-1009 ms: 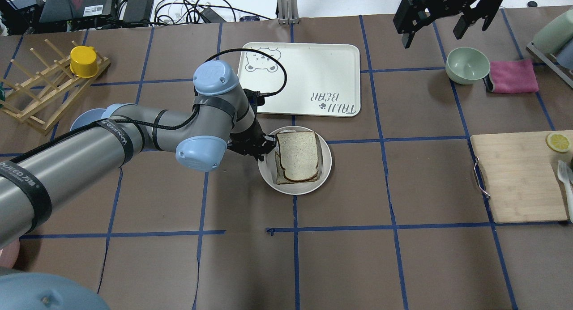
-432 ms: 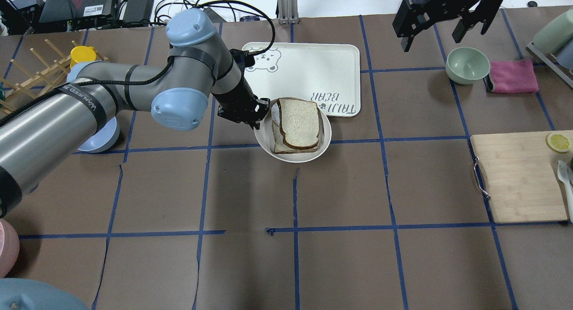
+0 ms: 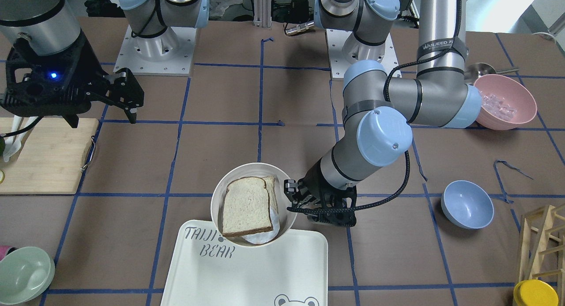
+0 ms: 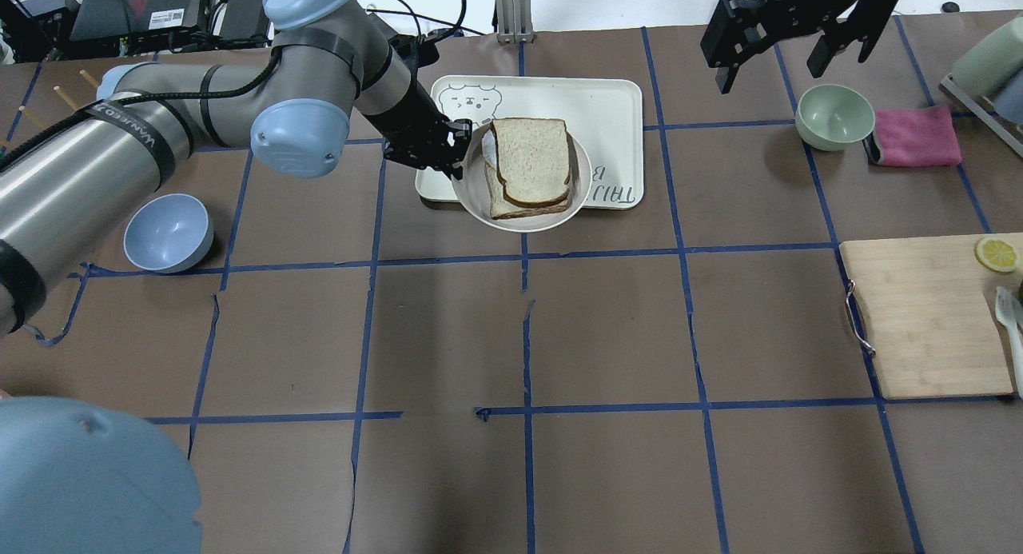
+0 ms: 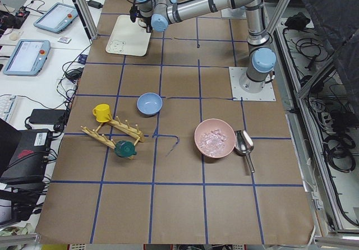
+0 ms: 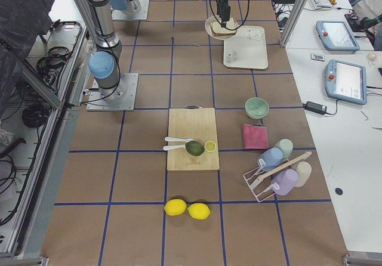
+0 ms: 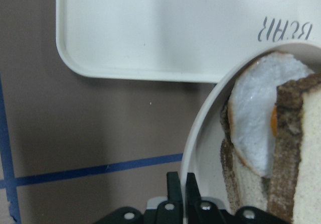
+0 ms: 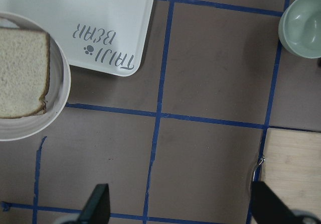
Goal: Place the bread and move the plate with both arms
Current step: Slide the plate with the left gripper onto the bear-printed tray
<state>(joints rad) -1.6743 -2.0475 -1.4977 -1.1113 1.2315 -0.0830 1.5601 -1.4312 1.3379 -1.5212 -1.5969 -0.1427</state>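
Note:
The round off-white plate (image 4: 473,196) carries the bread (image 4: 531,161) stacked on a second slice with fried egg (image 7: 256,128). My left gripper (image 4: 459,150) is shut on the plate's left rim (image 7: 193,148) and holds it over the near edge of the white TAIJI BEAR tray (image 4: 607,110). In the front view the plate (image 3: 216,200) and the bread (image 3: 246,206) overlap the tray (image 3: 265,270). My right gripper (image 4: 774,58) is open and empty, high at the far right. Its wrist view shows the plate (image 8: 57,83) at the left.
A blue bowl (image 4: 168,233) sits left of the tray. A green bowl (image 4: 835,116) and a pink cloth (image 4: 915,137) lie at the far right. A wooden cutting board (image 4: 927,314) lies at the right edge. A pink bowl (image 3: 503,100) stands near the left arm's base.
My left arm has carried the plate with the bread away from the robot, from the brown table into the air over the tray's near edge. The right gripper has stayed in place.

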